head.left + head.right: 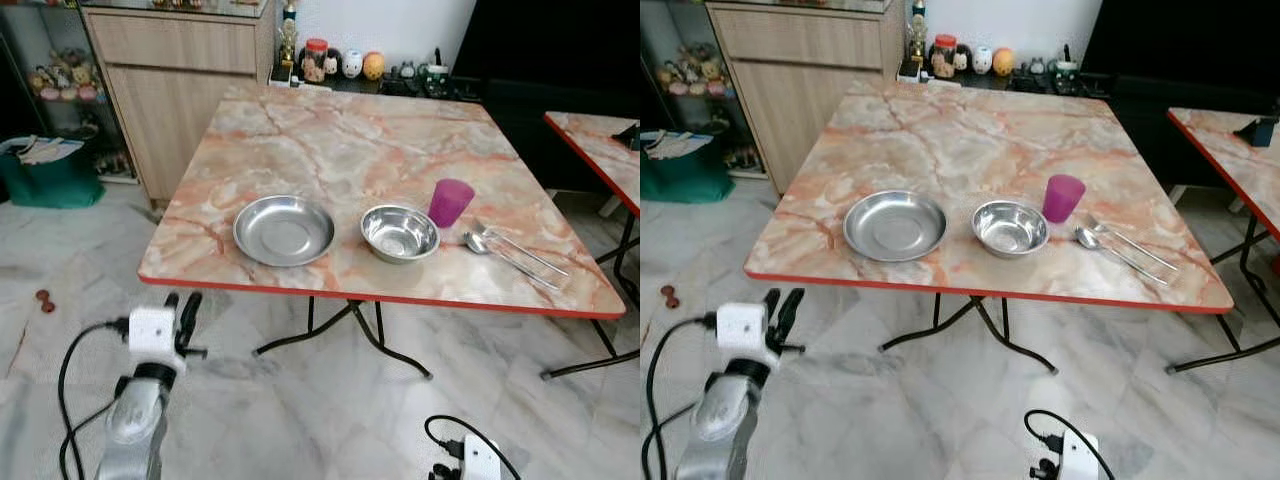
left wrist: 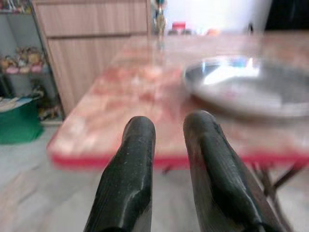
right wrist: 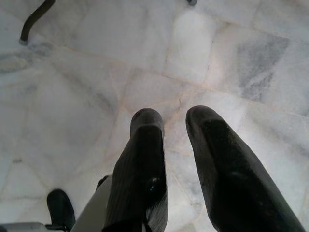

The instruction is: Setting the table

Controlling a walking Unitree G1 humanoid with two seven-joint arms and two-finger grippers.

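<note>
From the head views, a marble-look table (image 1: 330,140) with a red edge stands on a pale tiled floor (image 1: 330,410). Behind its far left corner is a wooden cabinet (image 1: 180,80), and small jars and figures (image 1: 340,64) sit along the wall past the far edge. A second table (image 1: 600,150) stands off to the right.

Near the front edge lie a flat steel plate (image 1: 284,229), then a steel bowl (image 1: 399,232), both with nothing in them. A purple cup (image 1: 451,203) stands just behind the bowl's right side. A spoon and fork (image 1: 510,252) lie toward the front right corner.

The left gripper (image 1: 180,312) is just in front of the front left corner, touching nothing.

In the left wrist view, its fingers (image 2: 133,164) are slightly apart and grasp nothing; the plate looks blurry ahead.

In the right wrist view, the right gripper (image 3: 174,118) points at the floor, fingers parted, with nothing between them.
</note>
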